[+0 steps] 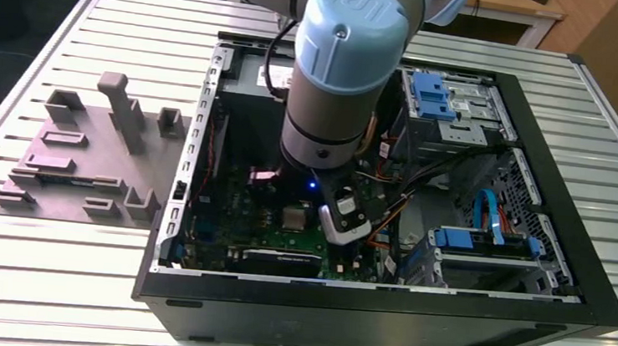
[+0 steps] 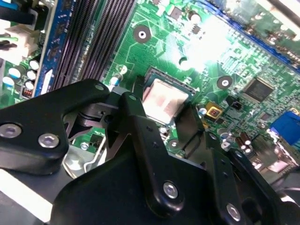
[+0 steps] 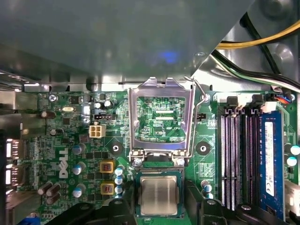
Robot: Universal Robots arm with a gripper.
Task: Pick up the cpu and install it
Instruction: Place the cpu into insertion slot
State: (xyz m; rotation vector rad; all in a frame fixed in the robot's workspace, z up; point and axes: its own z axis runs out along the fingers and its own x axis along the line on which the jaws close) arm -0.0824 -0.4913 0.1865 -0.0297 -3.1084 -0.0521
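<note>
Cpu [image 3: 158, 194] sitting in the socket [image 3: 159, 174]
We see the jaws spread either side; any sideways nudge could skew it, bending pins.

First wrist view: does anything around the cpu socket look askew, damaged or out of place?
Nothing stands out. In the first wrist view the cpu lies flat and square in its socket. The hinged frame is swung open beside it, and nothing there looks bent, loose or broken.
</note>
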